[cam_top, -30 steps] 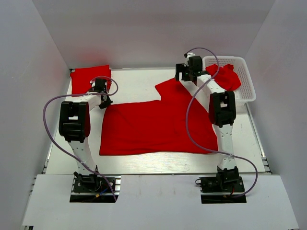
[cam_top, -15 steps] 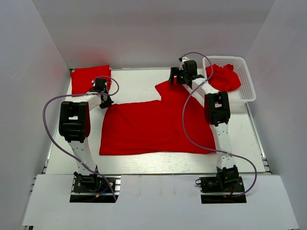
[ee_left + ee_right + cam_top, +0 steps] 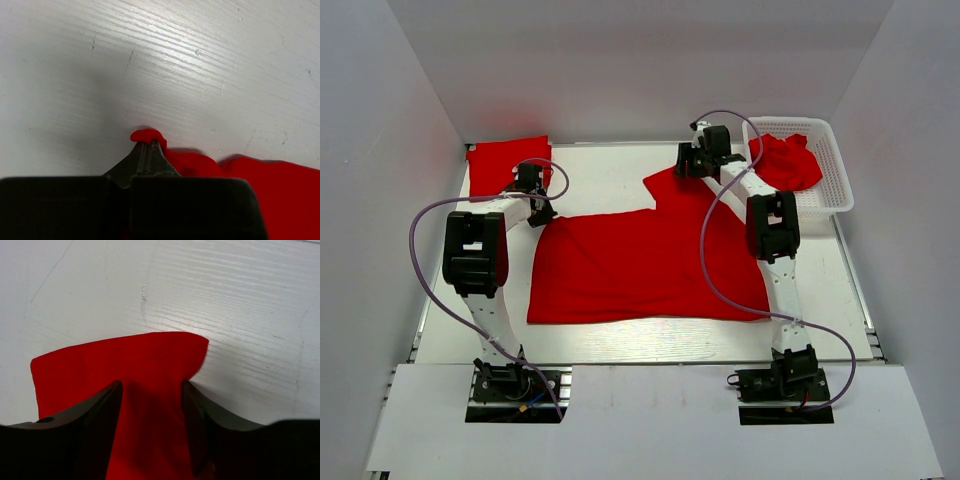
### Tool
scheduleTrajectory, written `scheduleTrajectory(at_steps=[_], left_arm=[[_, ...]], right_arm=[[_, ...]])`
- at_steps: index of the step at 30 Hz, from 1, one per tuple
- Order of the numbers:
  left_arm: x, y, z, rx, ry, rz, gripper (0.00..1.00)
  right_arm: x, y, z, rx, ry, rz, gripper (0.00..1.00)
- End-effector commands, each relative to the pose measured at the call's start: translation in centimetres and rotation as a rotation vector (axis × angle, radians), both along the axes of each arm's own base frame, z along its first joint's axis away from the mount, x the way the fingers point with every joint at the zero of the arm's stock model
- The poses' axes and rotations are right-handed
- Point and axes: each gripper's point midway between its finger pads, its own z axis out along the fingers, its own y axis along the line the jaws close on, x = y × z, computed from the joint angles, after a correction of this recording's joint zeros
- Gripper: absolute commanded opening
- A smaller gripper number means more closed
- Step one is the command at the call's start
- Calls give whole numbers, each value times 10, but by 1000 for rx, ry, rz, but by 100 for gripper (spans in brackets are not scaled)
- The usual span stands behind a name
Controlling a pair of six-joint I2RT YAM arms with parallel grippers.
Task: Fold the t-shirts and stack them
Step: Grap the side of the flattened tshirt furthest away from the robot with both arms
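3 red shirts are showing from above: a spread shirt (image 3: 640,265) is lying flat in the middle, a folded shirt (image 3: 505,160) is sitting in the far-left corner, and a bunched shirt (image 3: 785,160) is filling the basket (image 3: 832,195) at far right. Bare table (image 3: 610,170) is running between the folded shirt and the right claw (image 3: 688,163).

Left wrist: the left claw (image 3: 148,145) is pinching the spread shirt's corner, jaws together, with open table ahead.

Right wrist: the jaws are standing apart astride the sleeve (image 3: 125,360), its edge just ahead.

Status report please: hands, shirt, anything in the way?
Left hand shut on corner of spread t-shirt. Right hand open, astride its sleeve. Basket beside right arm, not blocking.
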Motion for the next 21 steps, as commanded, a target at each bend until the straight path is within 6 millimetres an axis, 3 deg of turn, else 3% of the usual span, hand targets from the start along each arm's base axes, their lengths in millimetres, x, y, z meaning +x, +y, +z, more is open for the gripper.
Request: scheduleTrajectory(at_steps=[1, 6, 9, 13, 15, 16, 17, 19, 21], left_arm=[[-21, -1, -6, -3, 72, -19, 0], [-21, -1, -6, 2, 72, -27, 0], [-25, -1, -9, 2, 82, -27, 0], [-25, -1, -9, 2, 82, -27, 0], [-24, -1, -6, 2, 73, -27, 0], [-19, -1, -1, 1, 59, -27, 0], [-19, -1, -1, 6, 59, -34, 0], [-9, -1, 9, 5, 29, -34, 0], [-4, -1, 17, 9, 8, -42, 0]], right_arm=[[-8, -2, -18, -65, 65, -9, 55], [-13, -15, -30, -185, 99, -45, 46], [-16, -18, -36, -244, 112, -55, 34], [-14, -13, -34, -242, 95, -56, 0], [1, -13, -19, -243, 6, -87, 0], [2, -12, -6, -239, -28, -62, 0], [0, -12, -7, -218, -18, -74, 0], [4, 3, 17, -159, -84, -21, 0], [9, 4, 38, -138, -157, -15, 0]])
